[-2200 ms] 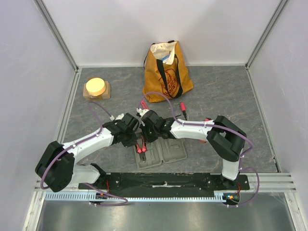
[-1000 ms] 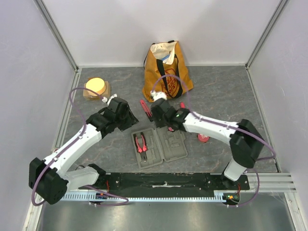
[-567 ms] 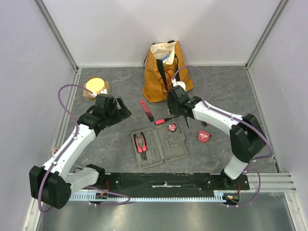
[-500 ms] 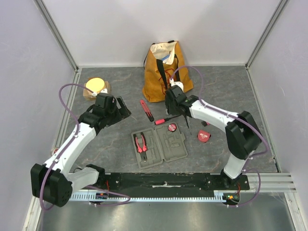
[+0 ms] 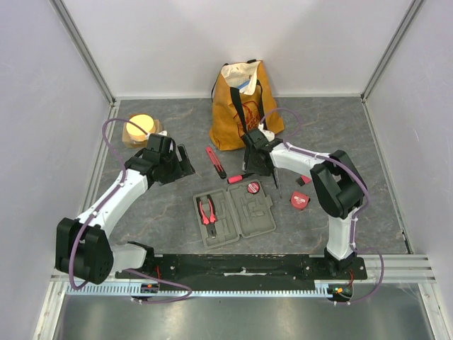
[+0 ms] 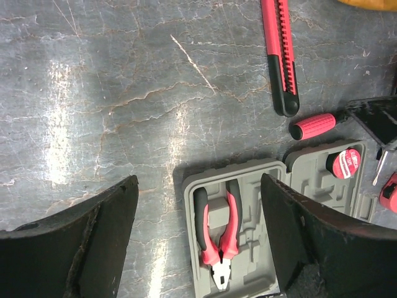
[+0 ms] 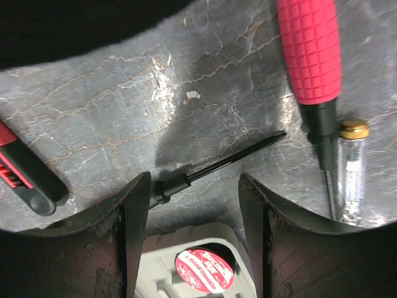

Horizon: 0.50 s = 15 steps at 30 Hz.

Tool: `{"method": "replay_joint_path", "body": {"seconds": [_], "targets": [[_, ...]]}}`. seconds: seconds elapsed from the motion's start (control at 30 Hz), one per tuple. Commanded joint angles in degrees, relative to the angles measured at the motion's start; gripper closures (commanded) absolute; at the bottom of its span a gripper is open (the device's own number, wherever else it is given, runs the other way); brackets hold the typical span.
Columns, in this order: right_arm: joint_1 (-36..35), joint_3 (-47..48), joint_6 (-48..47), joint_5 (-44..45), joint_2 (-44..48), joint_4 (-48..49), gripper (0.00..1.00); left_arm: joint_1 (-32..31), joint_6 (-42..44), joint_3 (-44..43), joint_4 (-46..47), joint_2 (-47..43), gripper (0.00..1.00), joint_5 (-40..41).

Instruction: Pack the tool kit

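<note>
The dark-grey case (image 5: pixel 244 225) lies open near the arms. Red-and-black pliers (image 5: pixel 207 211) sit in its left half, and a round red tape (image 5: pixel 253 188) in its far right corner. A red knife (image 5: pixel 215 161), a red-handled screwdriver (image 5: pixel 239 178) and a red tape measure (image 5: pixel 300 200) lie on the table. My left gripper (image 5: pixel 185 166) hovers open, left of the knife. In its wrist view the gripper (image 6: pixel 198 186) frames the pliers (image 6: pixel 217 231). My right gripper (image 7: pixel 193 186) is open low over a black screwdriver shaft (image 7: pixel 223 160), beside the red-handled screwdriver (image 7: pixel 310 53).
A mustard tote bag (image 5: pixel 244 106) stands at the back centre. A tan block with a yellow top (image 5: pixel 141 127) sits at the back left. A clear tester screwdriver with a brass cap (image 7: pixel 351 171) lies near the red-handled one. Grey walls close in three sides.
Both grippers left the case, where the pliers now rest, and moved toward the far side. Both jaws have opened. The right gripper now sits over the loose screwdrivers.
</note>
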State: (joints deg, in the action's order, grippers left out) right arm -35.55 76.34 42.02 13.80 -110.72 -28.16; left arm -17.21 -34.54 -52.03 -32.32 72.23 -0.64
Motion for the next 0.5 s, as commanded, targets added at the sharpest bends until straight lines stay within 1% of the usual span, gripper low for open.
{"method": "replay_joint_path", "body": {"seconds": [0.0,0.2,0.33,0.43,0.47], "targets": [[0.48,2.06,6.66,-4.04,-3.18,-0.32,0.35,0.78,3.61,-2.73,1.82,0.81,0.16,-1.29],[0.39,2.32,8.08,-8.79,-5.56,3.03,0.35,1.65,4.05,-2.02,1.55,0.72,0.17,-1.29],[0.22,4.17,7.38,-8.36,-6.62,2.67,0.36,2.01,4.40,-1.58,1.29,0.20,0.17,-1.20],[-0.66,5.22,5.88,-7.22,-6.79,1.63,0.40,2.01,4.40,-0.88,1.20,-0.50,0.17,-0.94],[-1.10,5.66,5.27,-6.60,-6.97,0.75,0.42,2.09,4.40,-0.71,1.12,-0.77,0.17,-0.94]]}}
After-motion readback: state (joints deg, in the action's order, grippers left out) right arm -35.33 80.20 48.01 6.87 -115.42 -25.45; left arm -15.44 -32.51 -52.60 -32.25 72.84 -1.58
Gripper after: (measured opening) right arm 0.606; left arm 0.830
